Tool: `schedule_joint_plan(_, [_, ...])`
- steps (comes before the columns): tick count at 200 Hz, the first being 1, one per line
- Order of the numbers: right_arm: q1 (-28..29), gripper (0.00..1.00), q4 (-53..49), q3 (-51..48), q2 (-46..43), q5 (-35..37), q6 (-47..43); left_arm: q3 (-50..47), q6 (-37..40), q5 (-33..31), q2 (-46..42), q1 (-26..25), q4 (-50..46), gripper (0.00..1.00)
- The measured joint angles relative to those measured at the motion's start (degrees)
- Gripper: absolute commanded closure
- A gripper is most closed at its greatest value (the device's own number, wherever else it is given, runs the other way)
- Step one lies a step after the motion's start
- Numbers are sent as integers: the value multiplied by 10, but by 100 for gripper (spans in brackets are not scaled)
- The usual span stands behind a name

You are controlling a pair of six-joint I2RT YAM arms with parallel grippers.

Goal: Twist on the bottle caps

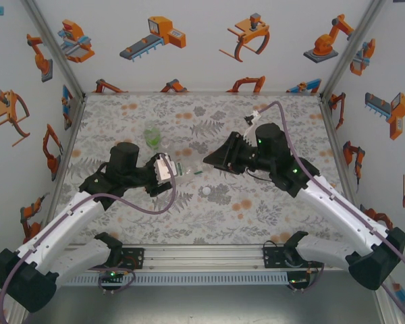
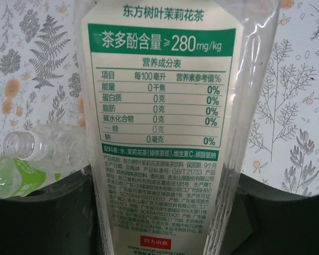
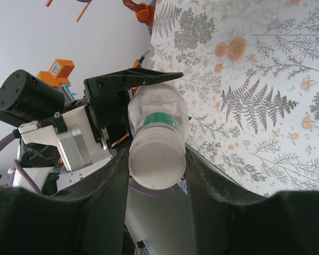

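We see a broad worktop (image 1: 121, 216) covered in a pale cloth printed with grey ferns and orange blossoms, closed in by white walls dotted with orange robot-arm stickers. Over it the two black arms meet near the middle, a purple cable trailing from each.

The left gripper (image 1: 163, 169) is clamped on the body of the labelled bottle (image 2: 159, 106), a tall clear plastic bottle with flattened sides. Its cream label carries a green band and a printed table of Chinese text. In the left wrist view the dark fingers press in on it from either side.

The right gripper (image 1: 209, 160) is pinched on the bottle cap (image 3: 155, 162), a smooth white round plastic cap that sits on the neck of that same bottle, just above a green ring. Its two black fingers squeeze the cap's rim on opposite sides.

The bottle is held tilted between the two grippers, capped end higher, its long axis running left to right across the worktop. The capped end points toward the right arm and the base toward the left arm.

Just beyond the left gripper, the green-tinted bottle (image 1: 152, 137) lies on its side on the cloth. It is crinkled clear plastic with a lime-green label, and in the left wrist view its threaded neck (image 2: 22, 144) is open.

A loose cap (image 1: 206, 191), small, white and round, rests on the cloth nearer the arm bases, apart from both grippers
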Motion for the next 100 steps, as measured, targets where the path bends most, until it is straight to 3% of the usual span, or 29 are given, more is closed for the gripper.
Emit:
schedule_joint_plan(14, [0, 65, -9, 10, 7, -1, -5, 0, -1, 0, 0, 0, 0, 100])
schedule_joint_plan(52, [2, 35, -54, 48, 28, -3, -54, 0, -9, 4, 0, -1, 14, 100])
schedule_joint_plan(100, [4, 30, -126, 104, 25, 0, -209, 0, -9, 48, 1, -4, 27, 100])
